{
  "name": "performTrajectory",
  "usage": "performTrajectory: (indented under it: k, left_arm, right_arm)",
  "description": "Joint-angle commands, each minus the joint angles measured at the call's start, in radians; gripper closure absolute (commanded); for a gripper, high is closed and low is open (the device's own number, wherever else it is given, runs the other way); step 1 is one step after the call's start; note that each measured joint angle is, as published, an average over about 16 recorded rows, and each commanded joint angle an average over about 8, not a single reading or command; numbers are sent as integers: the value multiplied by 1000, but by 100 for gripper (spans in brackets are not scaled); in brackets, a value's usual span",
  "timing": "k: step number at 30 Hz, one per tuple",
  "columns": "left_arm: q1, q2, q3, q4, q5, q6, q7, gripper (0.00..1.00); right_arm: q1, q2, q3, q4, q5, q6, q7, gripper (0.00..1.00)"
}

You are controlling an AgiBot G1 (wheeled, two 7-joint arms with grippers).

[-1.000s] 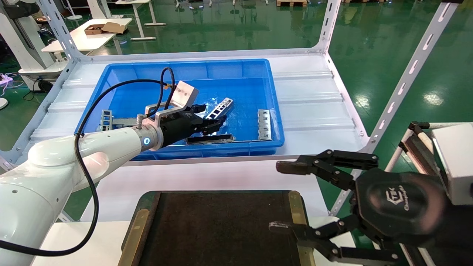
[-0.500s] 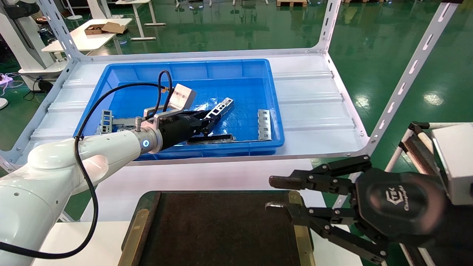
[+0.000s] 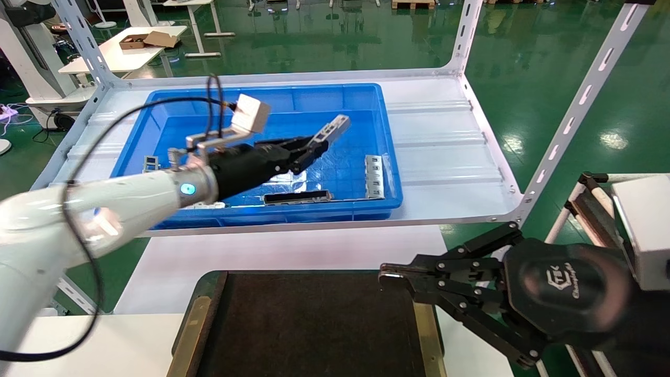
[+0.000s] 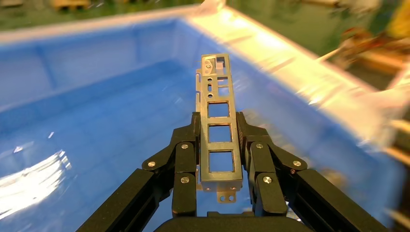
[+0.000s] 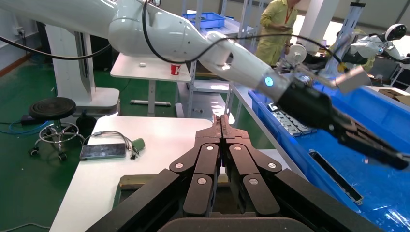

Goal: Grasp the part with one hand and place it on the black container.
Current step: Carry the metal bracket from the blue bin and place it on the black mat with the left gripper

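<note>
My left gripper (image 3: pixel 309 149) is shut on the part (image 3: pixel 332 129), a slim silver-grey ladder-like bracket, and holds it raised above the floor of the blue bin (image 3: pixel 390 157). In the left wrist view the part (image 4: pixel 218 96) sticks out forward between the closed fingers (image 4: pixel 186 159) of the left gripper (image 4: pixel 218 145). The black container (image 3: pixel 309 324) lies at the near edge of the white table, its brass strips along both sides. My right gripper (image 3: pixel 390 275) is shut and empty, hovering over the container's right strip; it also shows in the right wrist view (image 5: pixel 221 123).
In the bin lie a dark channel strip (image 3: pixel 297 197), a grey slotted plate (image 3: pixel 373 176) at the right wall and another grey part (image 3: pixel 149 163) at the left. White shelf posts (image 3: pixel 576 110) stand at the right. A phone with cables (image 5: pixel 104 151) lies on the table.
My left gripper closed on the part and lifted it up and to the right off the bin floor. My right gripper went from wide open to shut.
</note>
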Motion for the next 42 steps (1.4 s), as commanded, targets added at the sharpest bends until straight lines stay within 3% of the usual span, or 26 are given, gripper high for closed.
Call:
performTrajectory:
  k: [1,8,15,21,27,33,38,42]
  left_arm:
    - [-5,-23,-10,-5,-18,67,7,100]
    - [53,-119,-23,-102,-59,307,-29,100]
    - [200,-203,-28,-326,-116,502,-110,100]
    - [380,-271,-25,-538,-147,520,-190,100]
    - [606,-323,-14,-730,-128,344,-293,100]
    - [829,-333,-9,-891,-73,33,-388,100]
    - [948,-272,-14,-965,-19,-279,-453,100]
    - [986,-187,-12,-975,19,-504,-497,100]
  right_arm:
    - [0,0,0,0,0,0,0,100]
    - [0,0,0,0,0,0,0,100]
    - [0,0,0,0,0,0,0,100]
    - [0,0,0,0,0,0,0,100]
    - [0,0,0,0,0,0,0,100]
    - [0,0,0,0,0,0,0,100]
    - [0,0,0,0,0,0,0,100]
    - [0,0,-1,0,0,0,0,100]
